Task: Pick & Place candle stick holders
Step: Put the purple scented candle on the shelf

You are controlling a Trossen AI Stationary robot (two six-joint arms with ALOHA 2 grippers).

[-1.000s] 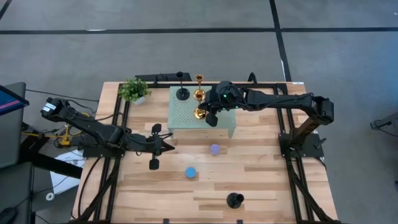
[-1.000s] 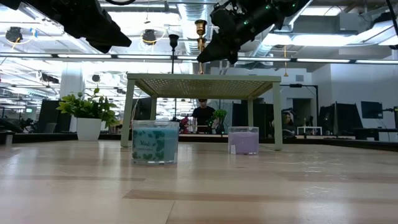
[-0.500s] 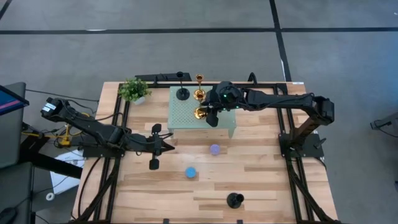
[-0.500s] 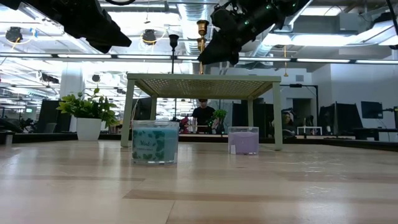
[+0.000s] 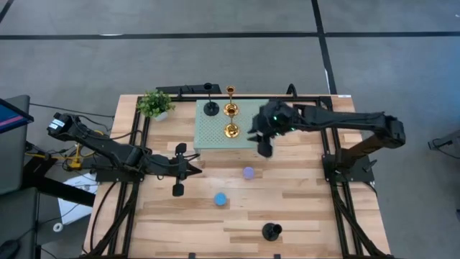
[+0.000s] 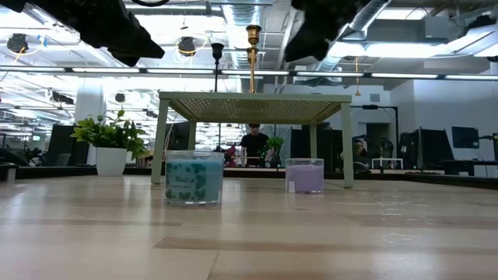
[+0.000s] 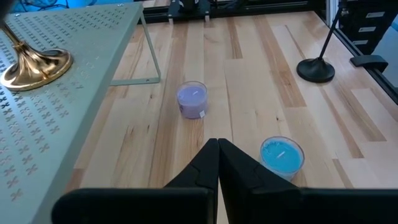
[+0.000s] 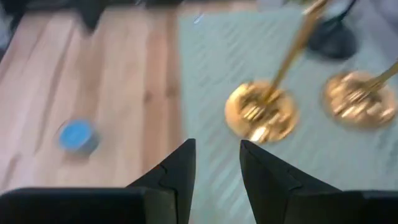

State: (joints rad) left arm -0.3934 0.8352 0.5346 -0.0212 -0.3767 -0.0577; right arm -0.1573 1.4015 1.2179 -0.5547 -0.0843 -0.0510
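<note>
Two gold candle stick holders [image 5: 231, 130] [image 5: 231, 109] and a black one [image 5: 210, 108] stand upright on their round bases on the mint-green stand [image 5: 215, 137]. On the table stand the lilac holder [image 5: 248, 173], the blue holder [image 5: 221, 199] and another black one [image 5: 271, 231]. My right gripper [image 5: 259, 141] hovers open over the stand's right part, to the right of the nearer gold holder [image 8: 261, 115], with nothing between its fingers [image 8: 177, 168]. My left gripper [image 7: 217, 146] is shut and empty, held above the table left of the lilac holder [image 7: 191, 99].
A small potted plant [image 5: 155, 104] stands at the far left, beside the stand. Bare wood lies between the stand's near legs and the near edge, broken only by the lilac, blue and black holders. In the low view a person [image 6: 254, 145] shows far behind the table.
My right gripper has drawn back from the nearer gold holder toward the table's right edge and risen a little. That holder stays upright on the stand where it was.
</note>
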